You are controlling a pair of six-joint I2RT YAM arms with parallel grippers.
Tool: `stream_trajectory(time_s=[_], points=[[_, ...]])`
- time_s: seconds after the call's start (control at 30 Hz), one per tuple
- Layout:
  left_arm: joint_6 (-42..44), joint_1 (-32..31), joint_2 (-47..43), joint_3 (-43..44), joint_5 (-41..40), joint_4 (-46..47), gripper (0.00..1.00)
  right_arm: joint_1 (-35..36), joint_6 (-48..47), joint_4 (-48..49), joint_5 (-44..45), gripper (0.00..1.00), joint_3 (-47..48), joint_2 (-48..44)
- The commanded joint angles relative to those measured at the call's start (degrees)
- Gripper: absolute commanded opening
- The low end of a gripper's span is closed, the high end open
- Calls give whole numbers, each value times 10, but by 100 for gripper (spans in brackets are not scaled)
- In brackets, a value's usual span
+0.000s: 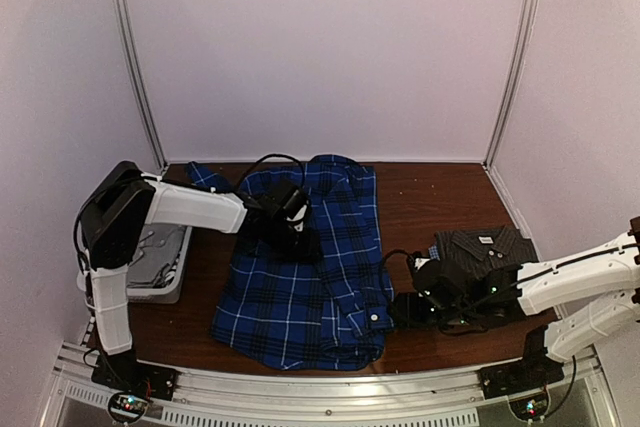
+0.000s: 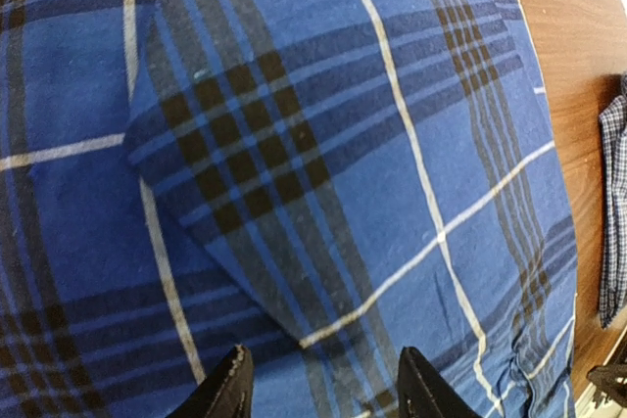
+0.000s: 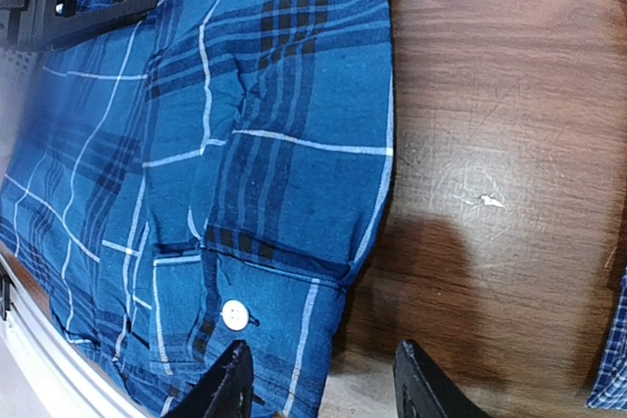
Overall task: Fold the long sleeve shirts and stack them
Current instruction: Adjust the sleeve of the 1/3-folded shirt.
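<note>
The royal-blue plaid long sleeve shirt (image 1: 300, 277) lies spread across the middle of the table. My left gripper (image 1: 298, 243) hovers over its upper middle, and the left wrist view shows my left gripper (image 2: 323, 391) open just above a folded corner of the plaid cloth (image 2: 294, 173). My right gripper (image 1: 405, 309) is at the shirt's lower right edge. There my right gripper (image 3: 323, 389) stands open, astride the edge of the buttoned cuff (image 3: 265, 330) with its white button (image 3: 234, 314). A dark grey checked shirt (image 1: 488, 248) lies folded at the right.
A white mesh basket (image 1: 165, 269) sits at the left by the left arm. Bare brown table (image 3: 490, 144) lies between the plaid shirt and the grey one. A checked cloth edge (image 3: 609, 369) shows at the lower right of the right wrist view.
</note>
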Motion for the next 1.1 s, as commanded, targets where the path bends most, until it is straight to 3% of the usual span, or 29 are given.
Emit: stream_trajectory(time_s=[0.0, 0.17, 0.3, 0.47, 0.6, 0.77, 1.07], points=[[-10, 4, 25, 24, -2, 36, 51, 5, 10, 31, -5, 50, -12, 17], [-15, 4, 34, 25, 2, 45, 42, 5, 13, 53, -10, 50, -13, 35], [-15, 4, 32, 23, 1, 46, 28, 6, 14, 69, -20, 46, -12, 47], [-12, 4, 27, 22, -4, 45, 14, 5, 12, 75, -29, 36, -7, 56], [-8, 5, 22, 21, -12, 41, 5, 5, 12, 77, -38, 21, -5, 54], [1, 6, 9, 25, -28, 25, 0, 9, 9, 70, -55, 5, 7, 48], [17, 22, -21, 23, -48, -1, 0, 35, 14, 67, -71, 1, 37, 52]])
